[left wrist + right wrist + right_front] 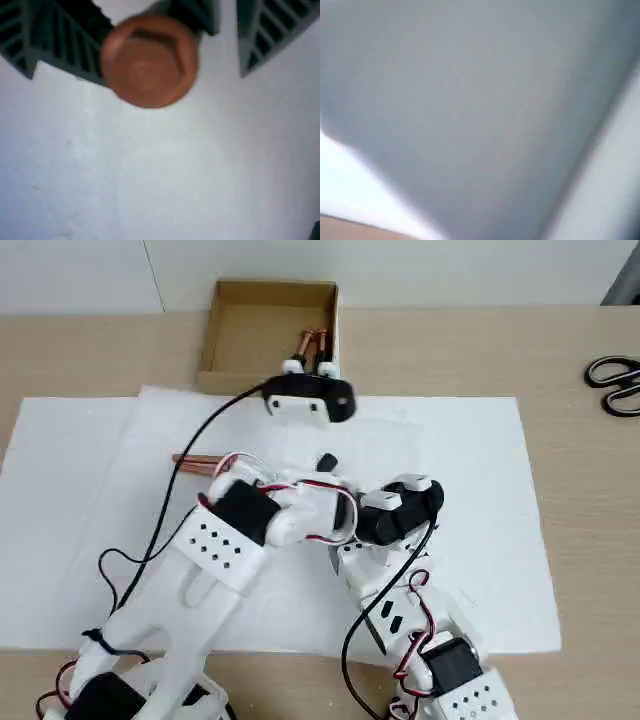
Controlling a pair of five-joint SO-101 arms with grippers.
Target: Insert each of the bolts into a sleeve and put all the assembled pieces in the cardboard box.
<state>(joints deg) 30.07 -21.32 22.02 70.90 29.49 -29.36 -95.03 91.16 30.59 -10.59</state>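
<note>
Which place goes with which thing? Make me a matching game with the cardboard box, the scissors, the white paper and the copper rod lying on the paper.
Things:
1 cardboard box
2 scissors
3 white paper
4 copper rod

Places:
A at the table's right edge, off the paper
B lying on the paper beside an arm
C at the paper's far edge
D spread under both arms

Pairs: 1-C, 2-A, 3-D, 4-B

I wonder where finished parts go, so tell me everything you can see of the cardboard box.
The box is an open-topped tray of plain brown cardboard with low walls. It sits flat on the wooden table at the far edge of the white paper. Copper-coloured pieces lie inside against its right wall; the rest of its floor is bare. An arm's white and black end hangs over its near right corner.
</note>
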